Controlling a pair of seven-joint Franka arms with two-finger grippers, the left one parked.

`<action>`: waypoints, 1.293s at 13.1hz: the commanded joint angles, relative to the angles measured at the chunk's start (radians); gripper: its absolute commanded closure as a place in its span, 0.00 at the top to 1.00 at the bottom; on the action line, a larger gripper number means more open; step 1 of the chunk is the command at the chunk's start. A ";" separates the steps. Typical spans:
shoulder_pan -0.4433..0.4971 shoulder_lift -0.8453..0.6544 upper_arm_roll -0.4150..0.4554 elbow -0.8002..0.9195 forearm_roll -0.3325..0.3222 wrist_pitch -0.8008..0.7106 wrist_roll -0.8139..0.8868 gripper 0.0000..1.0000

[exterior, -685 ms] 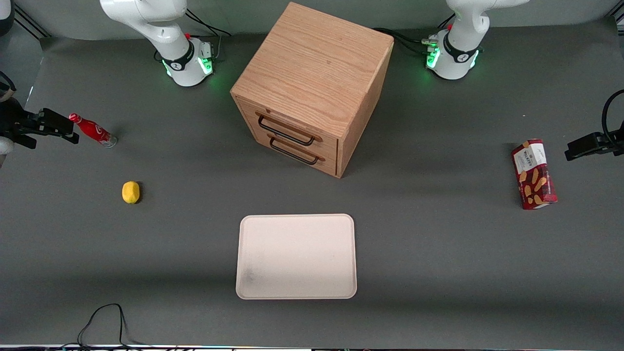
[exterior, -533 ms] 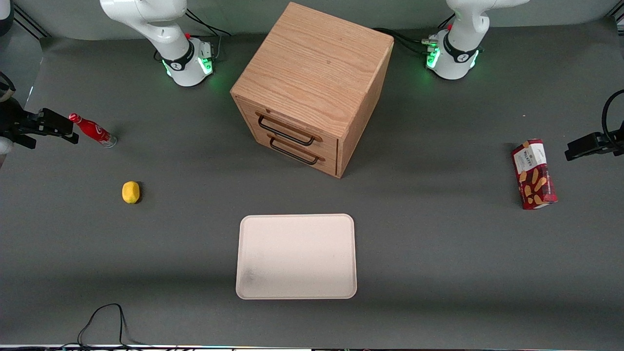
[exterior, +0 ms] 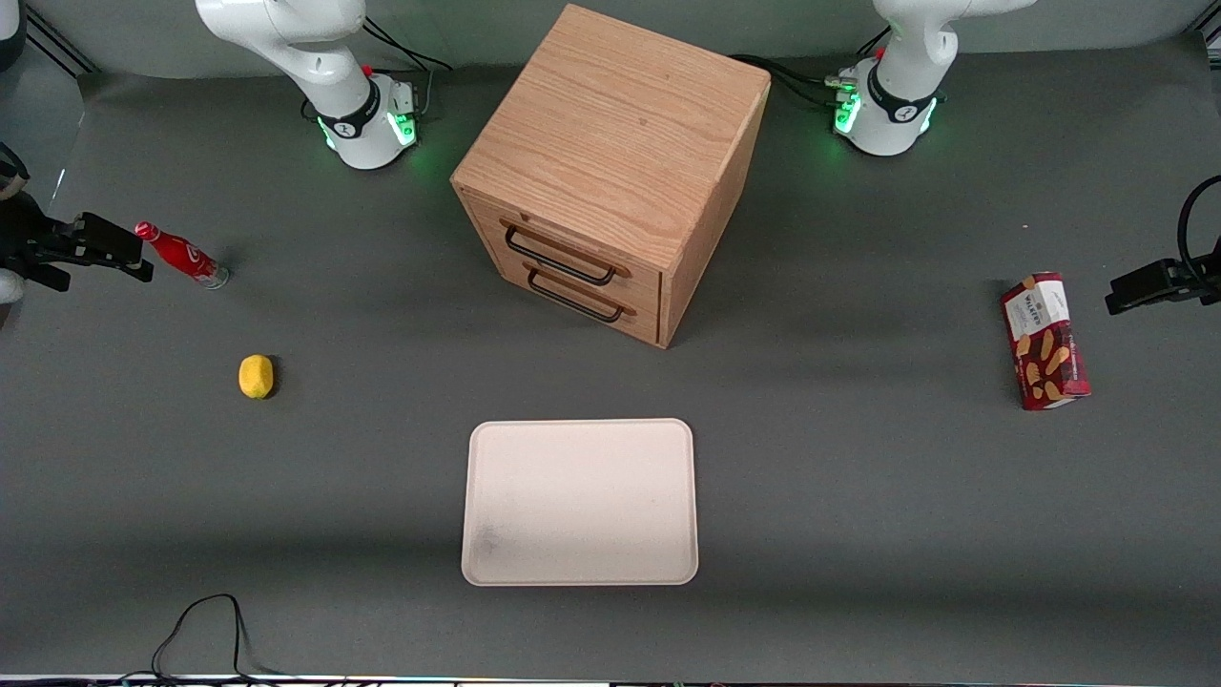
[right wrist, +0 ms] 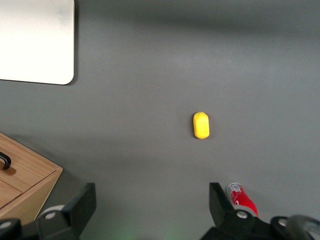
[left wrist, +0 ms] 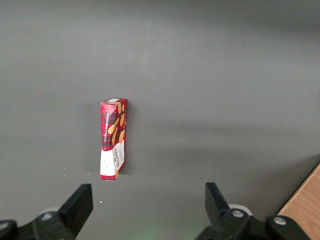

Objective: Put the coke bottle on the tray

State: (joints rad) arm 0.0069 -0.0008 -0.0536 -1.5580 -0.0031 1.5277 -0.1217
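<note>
The coke bottle, small and red with a white logo, lies on its side on the grey table at the working arm's end. In the right wrist view its clear base and red body show just beside one finger. My gripper is open and empty, high above the table, its fingertips well above the bottle; in the right wrist view the gripper has its two fingers wide apart with only table between them. The pale cream tray lies flat near the front camera, mid-table; its corner shows in the right wrist view.
A yellow lemon lies between the bottle and the tray, also in the right wrist view. A wooden two-drawer cabinet stands mid-table. A red biscuit box lies toward the parked arm's end.
My gripper has stayed still; the bottle, lemon and tray have not moved.
</note>
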 commanded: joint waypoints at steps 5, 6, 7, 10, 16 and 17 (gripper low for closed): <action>0.012 -0.034 -0.071 -0.042 0.000 -0.012 0.002 1.00; 0.011 -0.045 -0.090 -0.054 0.000 -0.012 -0.004 1.00; 0.011 -0.059 -0.110 -0.066 0.000 -0.012 -0.033 1.00; 0.011 -0.112 -0.195 -0.121 -0.009 0.000 -0.151 1.00; 0.011 -0.302 -0.356 -0.342 -0.086 0.094 -0.317 1.00; 0.011 -0.345 -0.370 -0.382 -0.112 0.100 -0.323 1.00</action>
State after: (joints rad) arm 0.0044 -0.2243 -0.3958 -1.8149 -0.0749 1.5812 -0.4171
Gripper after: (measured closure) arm 0.000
